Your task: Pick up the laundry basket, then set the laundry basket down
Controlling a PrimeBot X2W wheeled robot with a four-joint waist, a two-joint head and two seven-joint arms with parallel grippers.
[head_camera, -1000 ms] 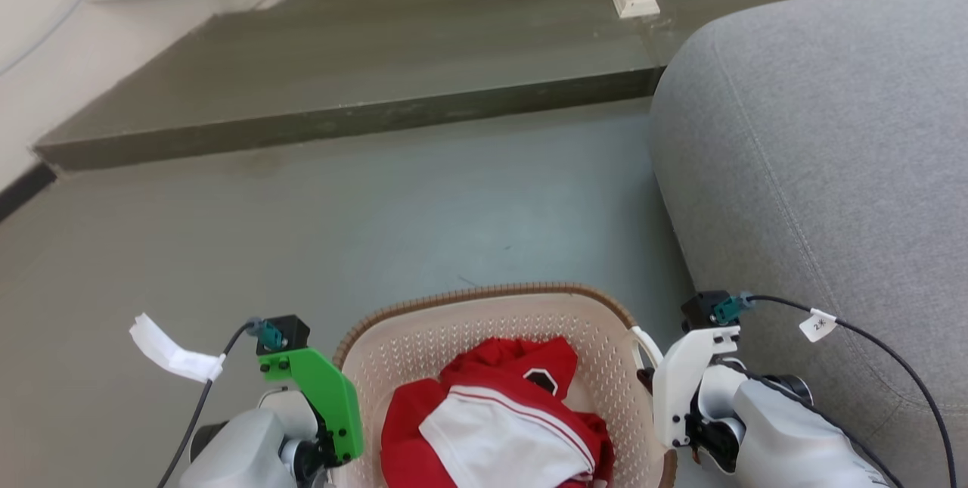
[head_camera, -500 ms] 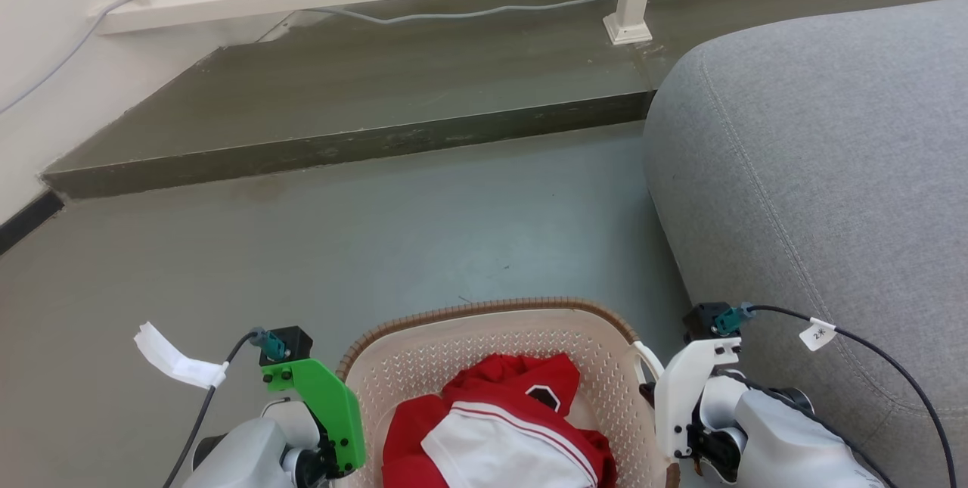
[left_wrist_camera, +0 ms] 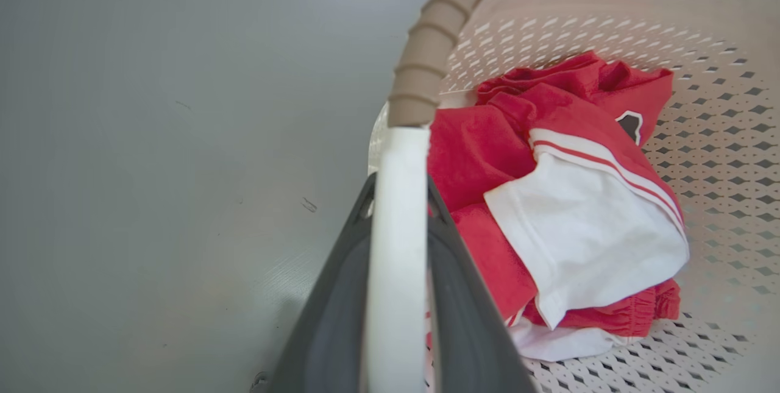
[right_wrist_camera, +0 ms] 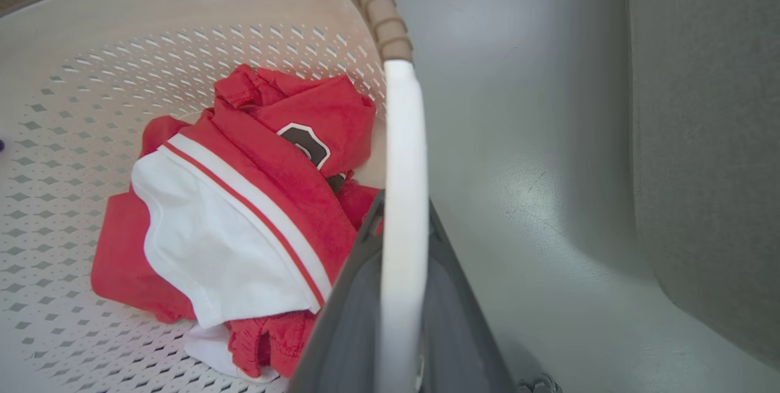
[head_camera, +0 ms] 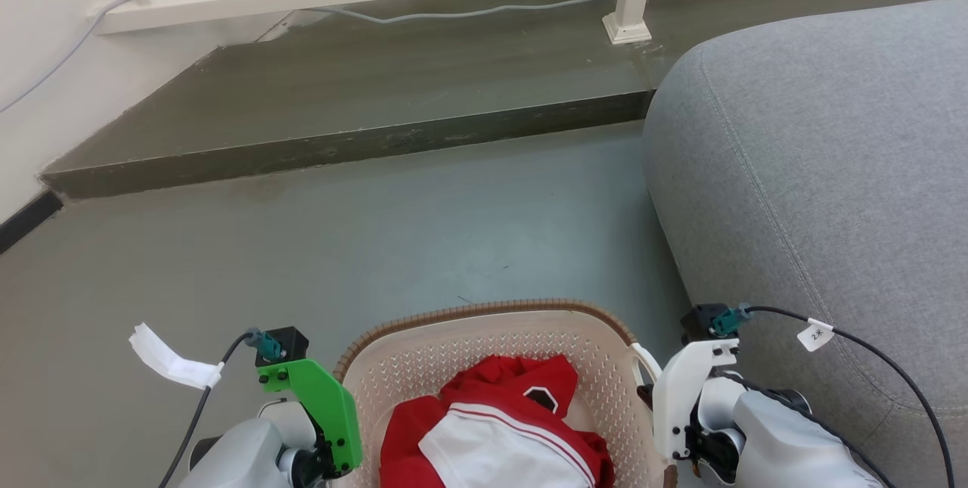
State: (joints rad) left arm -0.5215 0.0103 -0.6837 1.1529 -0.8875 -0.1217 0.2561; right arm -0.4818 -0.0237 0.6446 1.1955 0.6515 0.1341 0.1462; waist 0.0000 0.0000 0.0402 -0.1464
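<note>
Cream perforated plastic with a brown woven-look rim, the laundry basket (head_camera: 484, 312) sits nearest, between my arms, holding a crumpled red-and-white garment (head_camera: 499, 427). My left gripper (left_wrist_camera: 399, 195) has its dark fingers (left_wrist_camera: 341, 295) closed on one white side handle (left_wrist_camera: 396, 271); my right gripper (right_wrist_camera: 403, 207) pinches the opposite handle (right_wrist_camera: 402, 137). I judge it light and stiff, best carried level by both handles. Beyond lies the grey floor (head_camera: 378, 246); whether the basket touches it I cannot tell. A grey sofa (head_camera: 817, 155) stands to the right.
</note>
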